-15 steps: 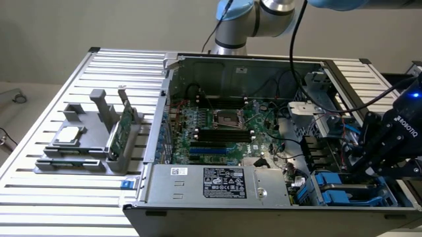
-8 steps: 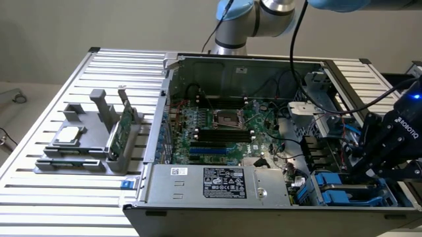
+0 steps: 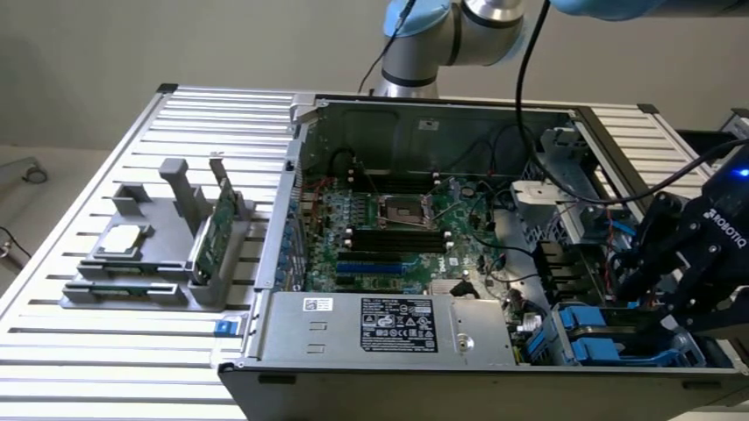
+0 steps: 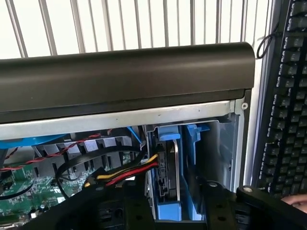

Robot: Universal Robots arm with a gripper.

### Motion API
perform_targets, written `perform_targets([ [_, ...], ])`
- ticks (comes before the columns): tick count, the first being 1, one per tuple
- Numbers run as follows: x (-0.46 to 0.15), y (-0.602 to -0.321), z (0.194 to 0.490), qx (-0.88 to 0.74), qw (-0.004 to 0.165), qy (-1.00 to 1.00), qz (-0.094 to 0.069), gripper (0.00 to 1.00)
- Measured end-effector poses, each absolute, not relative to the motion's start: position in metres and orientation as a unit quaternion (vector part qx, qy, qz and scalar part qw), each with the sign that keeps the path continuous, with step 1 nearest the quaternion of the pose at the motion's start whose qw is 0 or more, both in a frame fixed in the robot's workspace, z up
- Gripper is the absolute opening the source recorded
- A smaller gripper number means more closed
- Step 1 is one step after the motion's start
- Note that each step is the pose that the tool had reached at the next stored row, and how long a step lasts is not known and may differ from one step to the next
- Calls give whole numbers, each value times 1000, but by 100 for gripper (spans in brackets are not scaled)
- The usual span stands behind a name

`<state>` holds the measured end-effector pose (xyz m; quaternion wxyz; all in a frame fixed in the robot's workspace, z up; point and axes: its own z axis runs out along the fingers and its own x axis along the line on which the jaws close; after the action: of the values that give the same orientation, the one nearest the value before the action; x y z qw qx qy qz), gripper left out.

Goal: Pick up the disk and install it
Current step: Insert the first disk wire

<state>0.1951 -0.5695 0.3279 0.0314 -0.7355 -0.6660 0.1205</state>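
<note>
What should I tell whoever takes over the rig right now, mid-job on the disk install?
Gripper: at the drive-bay corner of the open computer case, on the exterior view's right; open, holding nothing.
Disk: on edge in its blue carrier, standing in a bay slot between the gripper's fingers, power cable running beside it.
Done: disk picked up and placed into the bay.
Left: whether it is fully seated cannot be told from here; check before calling it installed.
</note>
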Motion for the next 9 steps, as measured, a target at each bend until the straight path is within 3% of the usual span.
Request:
perform_targets([
  [9,195,-570,344,-734,38,-666,127,48],
])
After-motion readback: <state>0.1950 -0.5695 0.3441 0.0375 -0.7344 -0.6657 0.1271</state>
